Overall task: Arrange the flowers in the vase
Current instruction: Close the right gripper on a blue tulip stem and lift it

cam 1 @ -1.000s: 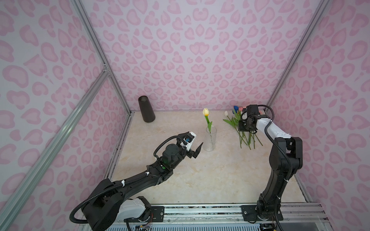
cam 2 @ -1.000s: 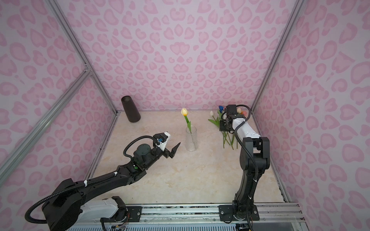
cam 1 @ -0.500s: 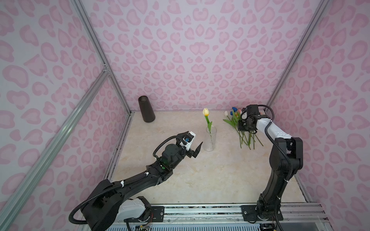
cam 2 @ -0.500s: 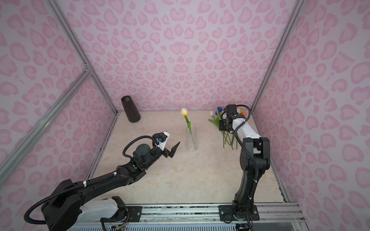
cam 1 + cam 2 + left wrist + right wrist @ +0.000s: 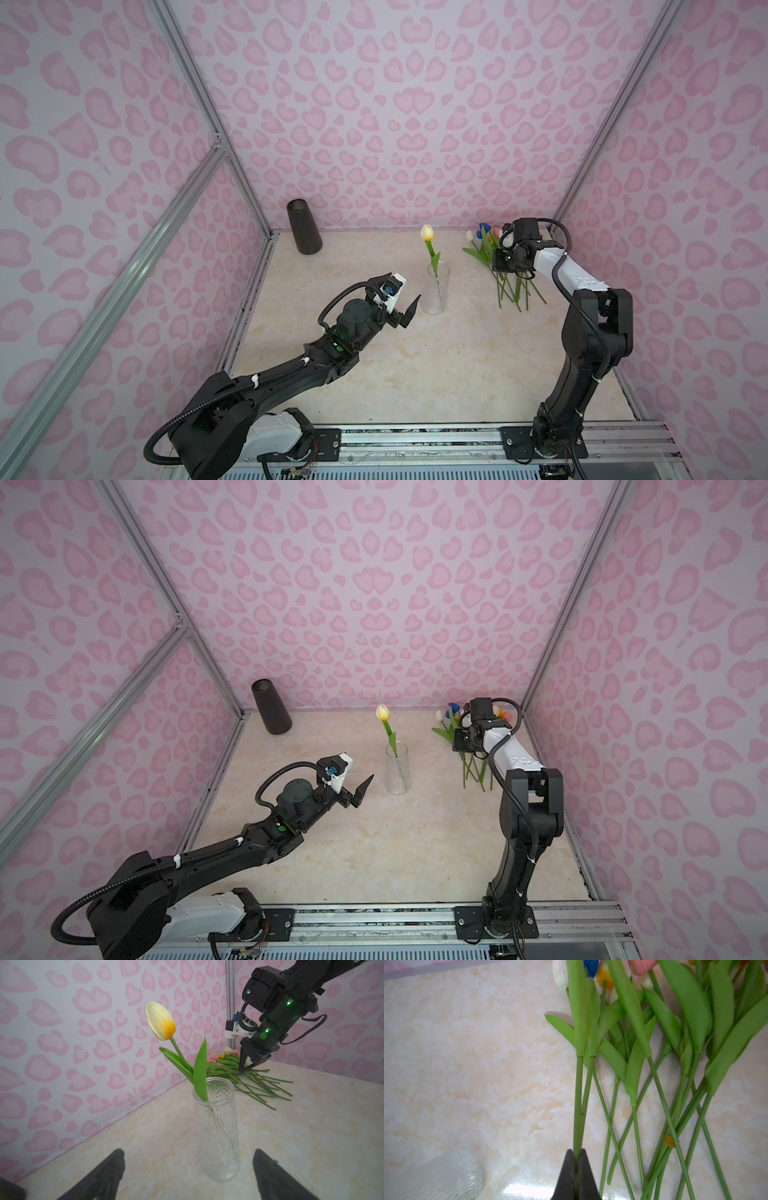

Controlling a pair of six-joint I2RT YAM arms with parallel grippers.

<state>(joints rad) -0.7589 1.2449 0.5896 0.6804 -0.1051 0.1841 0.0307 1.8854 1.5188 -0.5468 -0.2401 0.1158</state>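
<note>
The right gripper [image 5: 576, 1153] is pinched shut on a thin green stem [image 5: 578, 1095], maybe two, in the heap of artificial tulips [image 5: 691, 1012] lying right of the ribbed clear glass vase [image 5: 218, 1130]; the left gripper [image 5: 188, 1153] gapes empty near the vase; next, I'd say, lift one stem clear and thread the mouth.

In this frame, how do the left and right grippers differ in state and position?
Opening: the left gripper stands wide open; the right gripper is shut.
Load: the left holds nothing; the right pinches green stems from the tulip pile.
Place: the left hovers beside the glass vase, apart from it; the right is down at the pile near the back corner.
Both have dark pointed fingers.
</note>
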